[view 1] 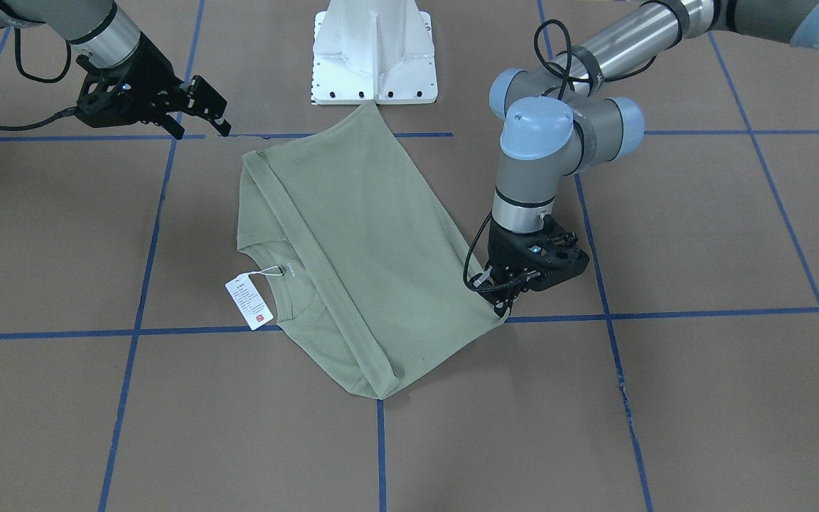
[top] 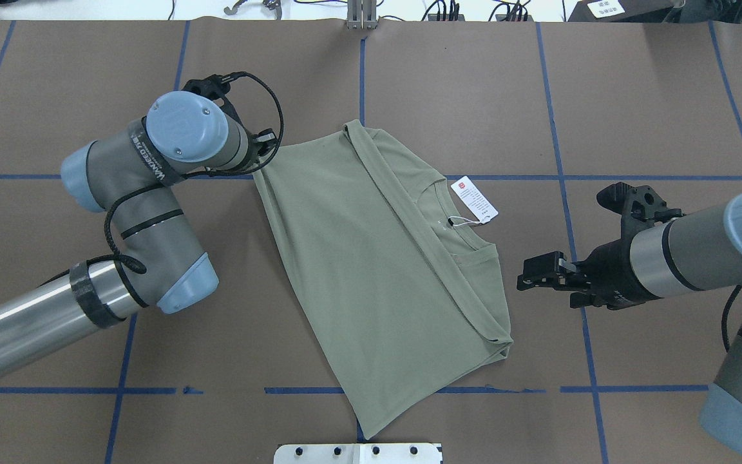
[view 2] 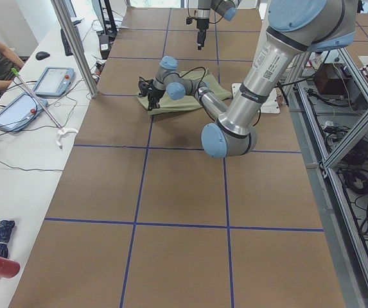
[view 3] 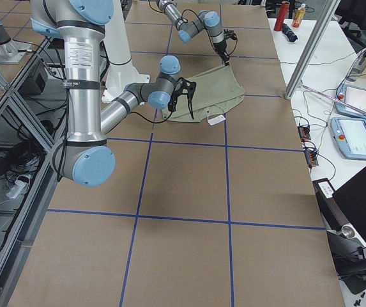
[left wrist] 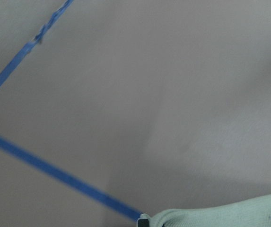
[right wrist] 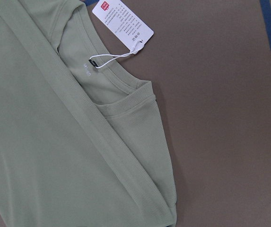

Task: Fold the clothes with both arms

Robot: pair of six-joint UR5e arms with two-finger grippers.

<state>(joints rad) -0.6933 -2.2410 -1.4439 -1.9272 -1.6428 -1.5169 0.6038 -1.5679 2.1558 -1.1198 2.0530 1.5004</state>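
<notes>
One shirt on the desk, and one only: pale sage green, folded lengthwise into a long panel and lying on a slant across the blue tape lines, right in the middle between the arms. One white hang tag with a red mark, on its string, flat on the desk just beside the round collar. Two arms, two end effectors, and one white pedestal base at the robot's edge of the desk, the shirt's near corner almost at it.

The left arm is bent sharply at the elbow, its wrist turned straight down over the shirt's far corner on the robot's left. The left end effector has its tips down at that corner, touching the cloth. From its own wrist camera only a sliver of fabric shows at the bottom edge, but it is pinching the cloth.

The right arm comes in well above the desk from the robot's right. The right end effector points steeply down by the shirt's collar-side edge, fingers spread, near the cloth but apart from it.
</notes>
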